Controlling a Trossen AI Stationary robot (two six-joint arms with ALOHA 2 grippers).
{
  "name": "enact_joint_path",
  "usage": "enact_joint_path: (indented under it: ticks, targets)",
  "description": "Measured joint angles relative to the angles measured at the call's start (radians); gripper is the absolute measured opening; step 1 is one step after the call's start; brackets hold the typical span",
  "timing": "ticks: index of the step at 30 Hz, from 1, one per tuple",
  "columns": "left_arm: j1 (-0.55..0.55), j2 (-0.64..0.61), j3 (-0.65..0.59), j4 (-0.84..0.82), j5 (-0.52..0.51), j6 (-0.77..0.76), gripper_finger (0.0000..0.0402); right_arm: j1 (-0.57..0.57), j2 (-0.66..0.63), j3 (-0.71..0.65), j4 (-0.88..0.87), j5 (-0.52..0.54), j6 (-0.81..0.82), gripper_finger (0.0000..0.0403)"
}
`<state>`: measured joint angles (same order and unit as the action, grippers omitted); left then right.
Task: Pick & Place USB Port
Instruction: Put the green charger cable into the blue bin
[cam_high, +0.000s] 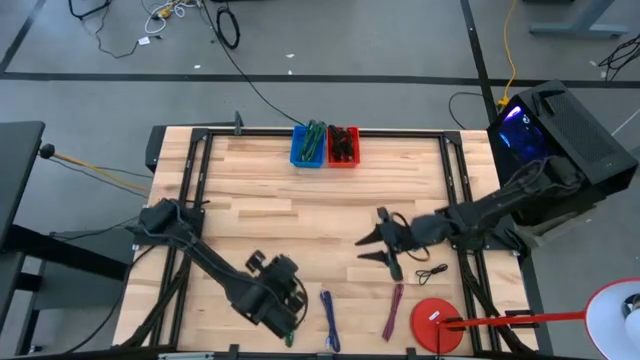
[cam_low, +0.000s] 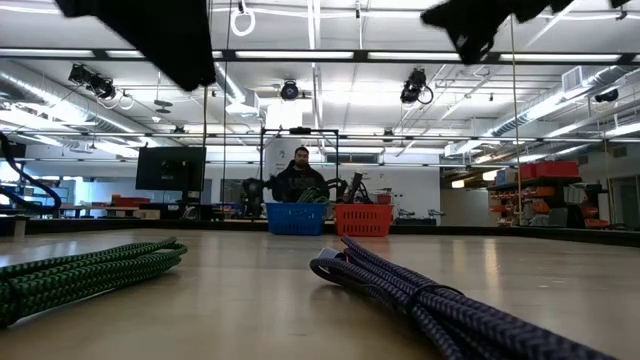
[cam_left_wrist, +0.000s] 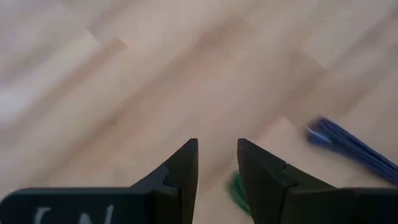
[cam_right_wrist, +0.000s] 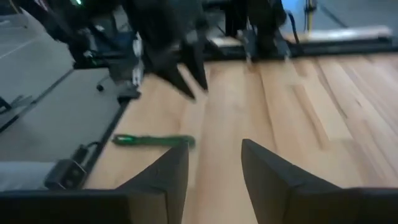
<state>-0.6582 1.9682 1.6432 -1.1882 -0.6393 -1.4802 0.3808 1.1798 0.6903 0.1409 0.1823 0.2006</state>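
Several bundled USB cables lie along the near edge of the table: a green one (cam_high: 291, 335), a blue one (cam_high: 329, 320), a maroon one (cam_high: 393, 311) and a thin black one (cam_high: 432, 272). My left gripper (cam_high: 284, 303) hovers part open, well above the table near the green cable (cam_left_wrist: 235, 190), with the blue cable (cam_left_wrist: 348, 147) beside it. My right gripper (cam_high: 372, 248) is part open over bare wood near the table's middle and holds nothing. Its wrist view shows the green cable (cam_right_wrist: 154, 141) flat on the table. In the low view the green cable (cam_low: 90, 270) and the blue cable (cam_low: 430, 295) lie close to the camera.
A blue bin (cam_high: 308, 145) and a red bin (cam_high: 343, 146) stand side by side at the far edge, each with cables inside. A red disc (cam_high: 437, 323) lies at the near right corner. A person (cam_low: 301, 175) sits beyond the far edge. Bare wood spans the table's middle.
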Motion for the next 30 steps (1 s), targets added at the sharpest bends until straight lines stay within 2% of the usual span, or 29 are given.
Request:
enact_joint_path:
  ticks: [4,7,10,12,18,26,30]
  targets:
    - [-0.015,0.066,-0.001,0.052,0.057,-0.033,0.0117,0.079,-0.026,0.023,0.037,0.08,-0.022,0.015]
    - [-0.023,0.103,-0.001,0.053,0.096,-0.112,0.0117,0.142,-0.053,0.036,0.049,0.124,-0.025,0.015]
    - [-0.026,0.131,-0.001,0.064,0.184,-0.181,0.0116,0.214,-0.071,0.035,0.039,0.175,-0.026,0.015]
    - [-0.03,0.138,-0.001,0.069,0.231,-0.209,0.0116,0.257,-0.076,0.035,0.036,0.239,-0.03,0.015]
    - [-0.044,0.145,-0.001,0.114,0.273,-0.251,0.0116,0.324,-0.078,0.035,0.045,0.409,-0.085,0.015]
    - [-0.049,0.156,0.0,0.299,0.303,-0.231,0.0116,0.328,-0.077,0.034,0.039,0.442,-0.087,0.015]
    - [-0.052,0.183,0.0,0.295,0.323,-0.239,0.0116,0.328,-0.077,0.034,0.039,0.44,-0.078,0.015]
